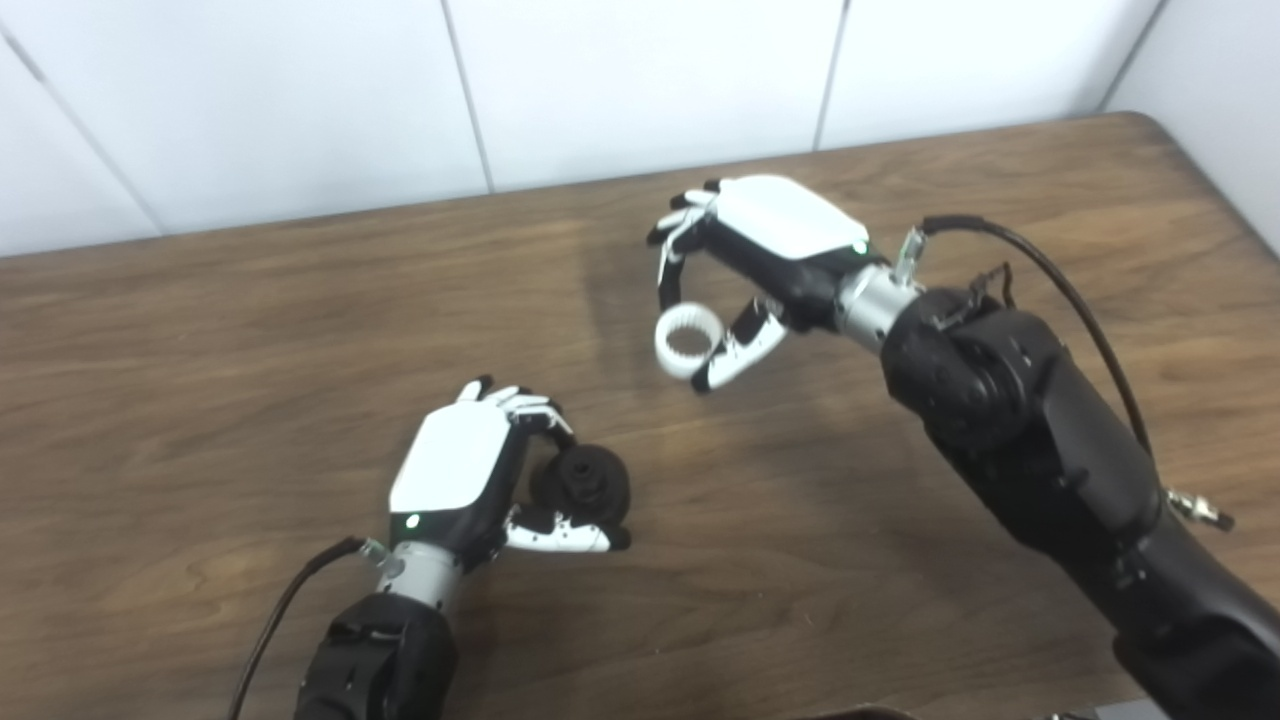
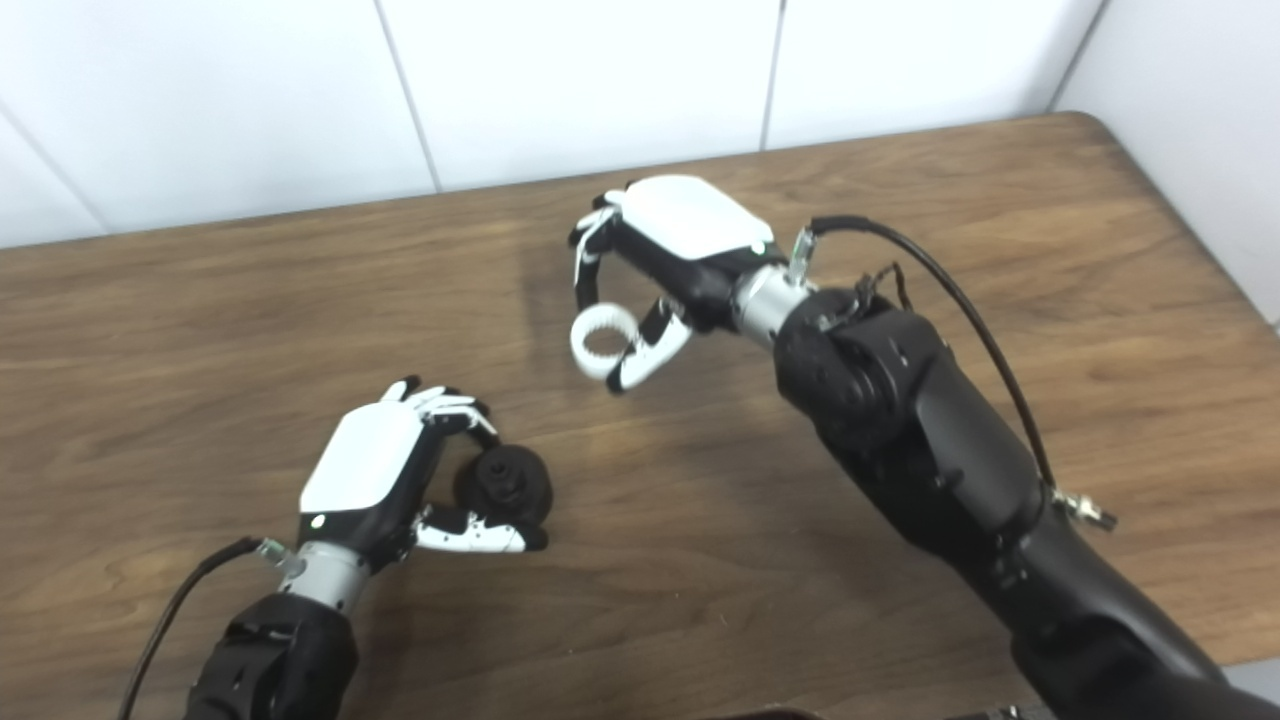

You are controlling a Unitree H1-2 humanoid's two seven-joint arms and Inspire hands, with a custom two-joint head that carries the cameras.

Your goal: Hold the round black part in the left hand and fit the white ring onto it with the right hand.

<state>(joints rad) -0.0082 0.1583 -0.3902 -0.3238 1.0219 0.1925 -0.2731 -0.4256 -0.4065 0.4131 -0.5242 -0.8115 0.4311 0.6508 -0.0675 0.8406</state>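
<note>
Wood-grain bench [image 1: 250, 330] carries the whole scene, white panelled wall behind it. Right hand [image 1: 770, 250] hangs above the bench, its fingers [image 1: 668, 262] and thumb pinching the white ring [image 1: 688, 341] by the rim; ring sits just below the fingertips, bore turned roughly toward camera, toothed inner edge visible. Left hand [image 1: 470, 470] is low, near or on the bench, fingers curled round the round black part [image 1: 585, 483], thumb under it; part sits just beyond the fingertips on the thumb side, with a raised hub facing up and toward the right hand.

Step, as I judge it: both pieces are grasped, mating not yet done. Ring and part are well apart, ring up and off to the side of the left fingers.

Next move calls for carrying the ring down toward the hub, lining bore with hub axis, then pressing on. Tilt mismatch could jam it.

No brand, label or readable writing anywhere; only a small green light on each hand's back.
</note>
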